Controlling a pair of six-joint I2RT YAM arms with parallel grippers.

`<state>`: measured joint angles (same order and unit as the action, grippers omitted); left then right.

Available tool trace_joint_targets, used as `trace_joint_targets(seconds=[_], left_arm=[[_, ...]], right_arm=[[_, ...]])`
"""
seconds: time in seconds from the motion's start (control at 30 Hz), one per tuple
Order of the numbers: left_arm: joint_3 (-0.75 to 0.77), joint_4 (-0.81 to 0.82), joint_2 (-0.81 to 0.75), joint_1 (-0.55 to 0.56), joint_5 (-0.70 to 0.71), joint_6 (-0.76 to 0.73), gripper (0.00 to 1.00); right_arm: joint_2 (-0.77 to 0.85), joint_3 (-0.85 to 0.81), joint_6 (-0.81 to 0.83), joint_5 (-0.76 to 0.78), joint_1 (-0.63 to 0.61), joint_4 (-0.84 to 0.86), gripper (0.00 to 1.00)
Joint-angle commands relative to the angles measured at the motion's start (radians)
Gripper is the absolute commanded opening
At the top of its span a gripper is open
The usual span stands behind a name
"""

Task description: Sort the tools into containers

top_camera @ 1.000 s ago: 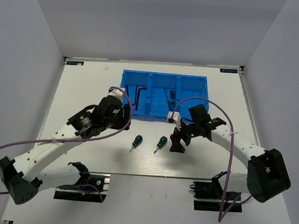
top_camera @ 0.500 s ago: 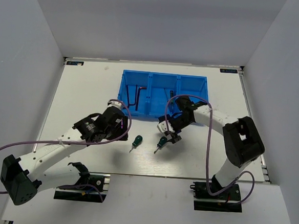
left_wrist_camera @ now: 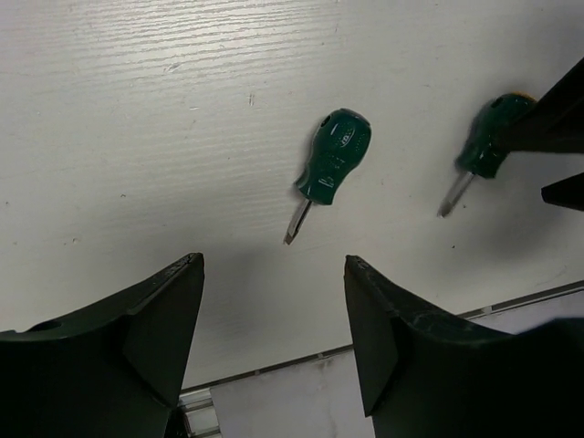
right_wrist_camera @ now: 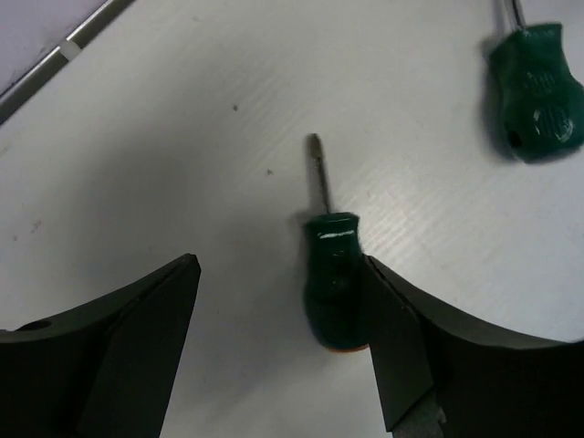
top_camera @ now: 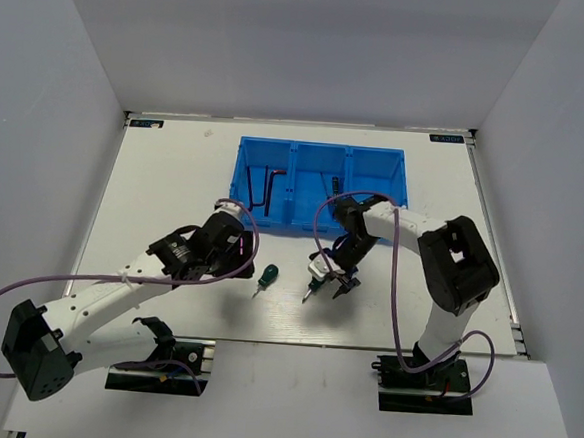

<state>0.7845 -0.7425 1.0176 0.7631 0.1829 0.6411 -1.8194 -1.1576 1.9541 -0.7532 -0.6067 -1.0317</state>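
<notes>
Swung toward the near edge of the table [top_camera: 154, 189], the spread right end effector [right_wrist_camera: 280, 269] straddled a stubby green-handled screwdriver [right_wrist_camera: 335, 283] off-centre, so closing could have rolled it aside.

Glossy green plastic screwdriver [right_wrist_camera: 333, 266] handle on matt, ribbed table [right_wrist_camera: 164, 155].

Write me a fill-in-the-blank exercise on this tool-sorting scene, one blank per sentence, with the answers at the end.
1. The blue tray is divided into ___ compartments.
2. Seen from the top camera, the hex key lies in the tray's ___ compartment.
3. The left screwdriver and the right screwdriver both have ___ handles.
4. The right hand has its jaws ___, one on either side of the right screwdriver.

Missing words: three; left; green; open
</notes>
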Motion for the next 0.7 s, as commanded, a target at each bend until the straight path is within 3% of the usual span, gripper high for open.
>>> trace_joint_targets(seconds=[0.0,0.2,0.33,0.5,0.57,0.67], left_arm=[[0.019,0.055,0.036,0.005,-0.022,-0.026,0.73],[0.044,0.097,0.117,0.005,-0.022,-0.049,0.73],[0.055,0.130,0.151,0.005,-0.022,-0.058,0.73],[0.064,0.149,0.161,0.005,-0.031,-0.058,0.71],[0.064,0.160,0.173,0.005,-0.051,-0.070,0.71],[0.064,0.178,0.206,0.015,-0.075,-0.097,0.69]], right_arm=[[0.043,0.077,0.073,0.037,-0.033,0.027,0.75],[0.074,0.177,-0.227,0.107,-0.094,0.413,0.71],[0.072,0.200,-0.319,0.175,-0.116,0.510,0.66],[0.084,0.222,-0.386,0.250,-0.116,0.561,0.41],[0.110,0.216,-0.403,0.246,-0.113,0.512,0.21],[0.158,0.179,-0.437,0.212,-0.108,0.397,0.00]])
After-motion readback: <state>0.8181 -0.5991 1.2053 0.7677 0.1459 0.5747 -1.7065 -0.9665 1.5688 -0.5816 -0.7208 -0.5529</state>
